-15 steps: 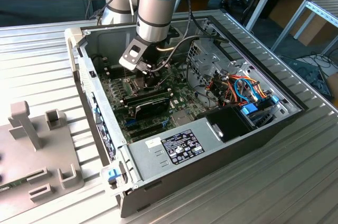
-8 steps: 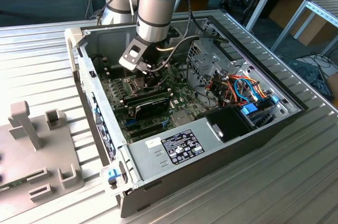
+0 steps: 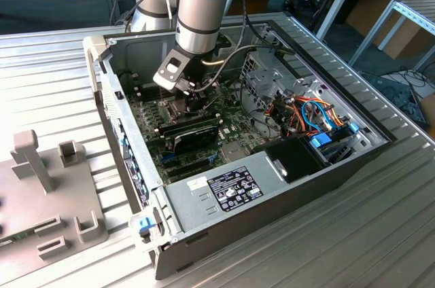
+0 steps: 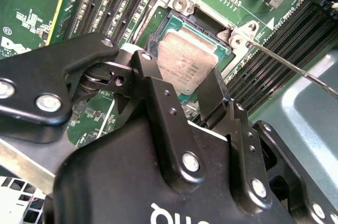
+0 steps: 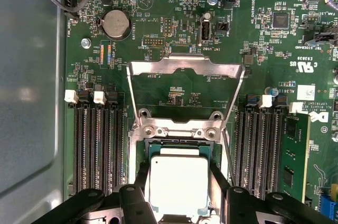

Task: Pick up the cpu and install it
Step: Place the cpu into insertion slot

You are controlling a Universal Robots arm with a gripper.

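Note:
The cpu (image 5: 178,182), a flat square chip with a dull silver top, sits right over the square socket (image 5: 158,145) on the green motherboard. In the second wrist view the cpu (image 4: 182,60) shows between the two black fingers (image 4: 153,89), which press against its opposite edges. My gripper (image 5: 178,195) is shut on the cpu; whether the chip rests in the socket or hovers just above it I cannot tell. The socket's hinged metal frame (image 5: 185,65) is swung open, and its thin lever (image 4: 290,68) stands raised. In the exterior view the gripper (image 3: 194,101) reaches down into the open computer case.
Black memory slots (image 5: 97,150) flank the socket on both sides, with a green memory stick (image 5: 293,155) beyond. A coin battery (image 5: 116,23) lies past the frame. Case walls (image 3: 112,108), a drive cage (image 3: 268,74), coloured cables (image 3: 306,115) and a power supply (image 3: 224,189) hem the arm in. A grey fixture (image 3: 47,186) stands at the exterior view's left.

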